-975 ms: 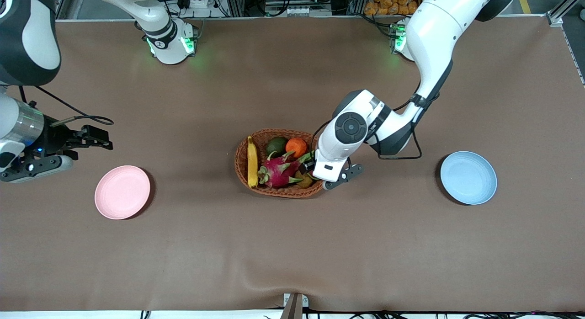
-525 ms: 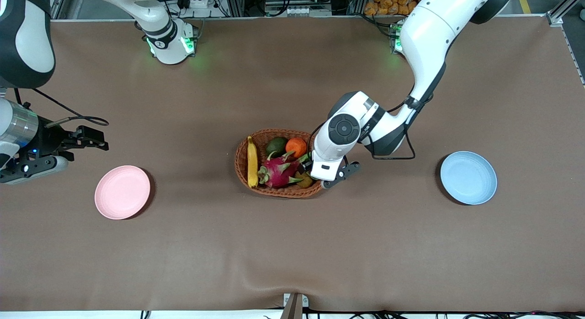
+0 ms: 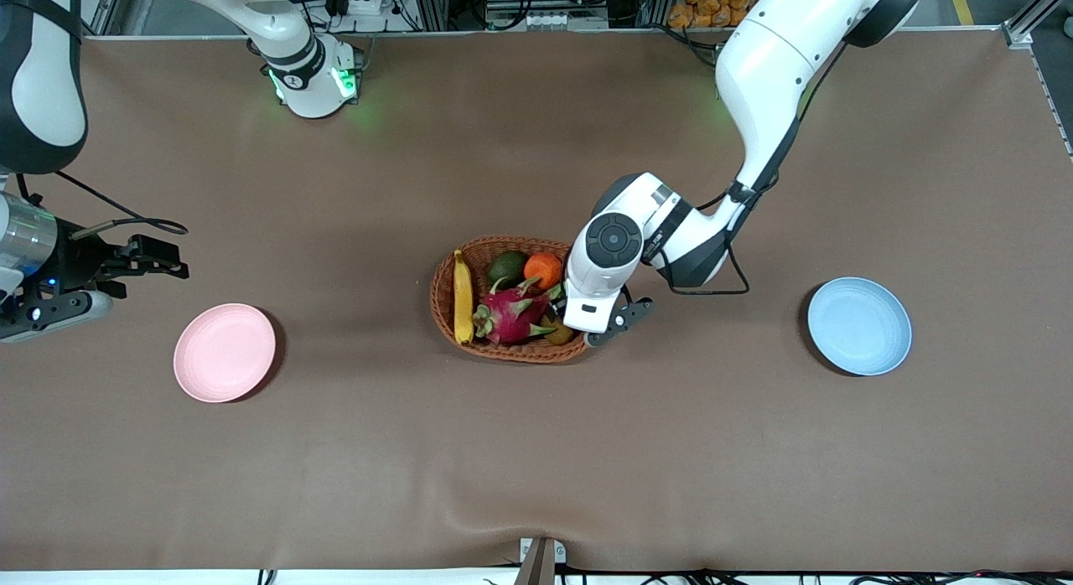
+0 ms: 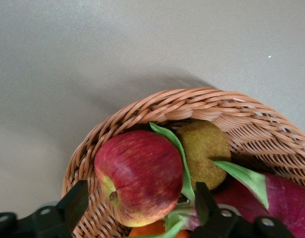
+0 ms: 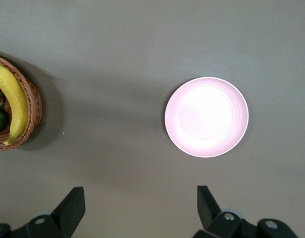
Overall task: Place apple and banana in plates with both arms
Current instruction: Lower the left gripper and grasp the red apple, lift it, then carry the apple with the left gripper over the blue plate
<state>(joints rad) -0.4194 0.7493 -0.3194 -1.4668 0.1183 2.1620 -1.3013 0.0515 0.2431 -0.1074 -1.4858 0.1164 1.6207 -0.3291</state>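
A: Hovering over the basket's [image 3: 503, 350] end toward the left arm, the left tool [image 4: 137, 210] is spread wide, released, one finger [image 4: 76, 201] to each side of the apple [image 4: 140, 181], touching nothing that I can see.

B: And the apple itself?

A: In the basket, against the wicker wall, with a brownish kiwi-like fruit [image 4: 204, 146] just beside it and the dragon fruit's [image 3: 509, 311] green leaves pressed up against it. The front view hides it under the arm's wrist.

B: What might go wrong?

A: My guess: the finger on the rim side could catch the wicker on the way down and drag the basket, or close on a leaf along with the apple. The apple is round and smooth, so an off-centre pinch could squirt it out among the other fruit.

B: The right arm?

A: Waiting. Its right tool [image 5: 137, 210] hangs released over bare counter [image 3: 536, 451] at the right arm's end, near the pink plate [image 3: 224, 352]. The banana [image 3: 462, 296] lies along the basket's wall on that side, beside the dragon fruit, well apart from that tool.

B: And the blue plate [image 3: 859, 325]?

A: Bare, at the left arm's end. If both arms reach the basket together, they might crowd each other.
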